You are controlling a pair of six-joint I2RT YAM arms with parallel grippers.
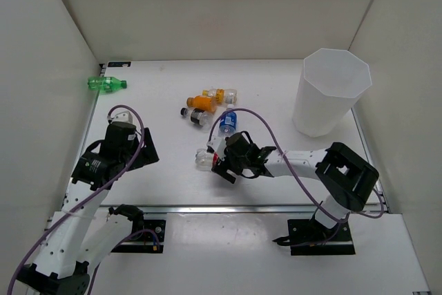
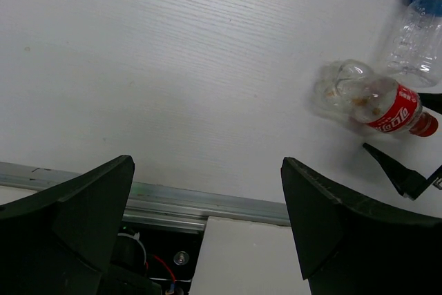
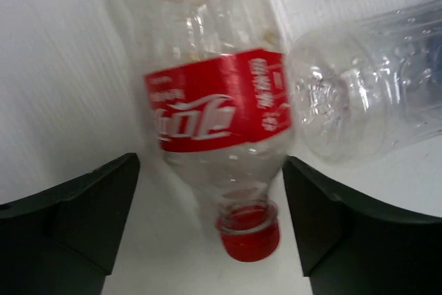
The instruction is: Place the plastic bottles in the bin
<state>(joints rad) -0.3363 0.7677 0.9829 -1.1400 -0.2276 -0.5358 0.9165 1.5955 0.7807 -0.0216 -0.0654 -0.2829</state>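
Observation:
A clear bottle with a red label and red cap [image 1: 206, 158] lies on the white table. My right gripper [image 1: 222, 168] is open at its cap end. In the right wrist view the red-label bottle [image 3: 214, 101] lies between the open fingers, neck and cap toward the camera, and the right gripper [image 3: 210, 162] has a gap on both sides. A clear blue-label bottle [image 1: 229, 122] lies just behind it, and its base shows in the right wrist view [image 3: 366, 94]. My left gripper [image 1: 148, 150] is open and empty; from its wrist view [image 2: 207, 162] the red-label bottle [image 2: 369, 98] lies to the right. The tall white bin [image 1: 331, 91] stands at the back right.
Two orange bottles [image 1: 204, 100] [image 1: 224, 94] and a black-label bottle [image 1: 193, 115] lie in a cluster mid-table. A green bottle [image 1: 105, 83] lies at the far left by the wall. White walls enclose three sides. A metal rail [image 2: 207, 205] runs along the near edge.

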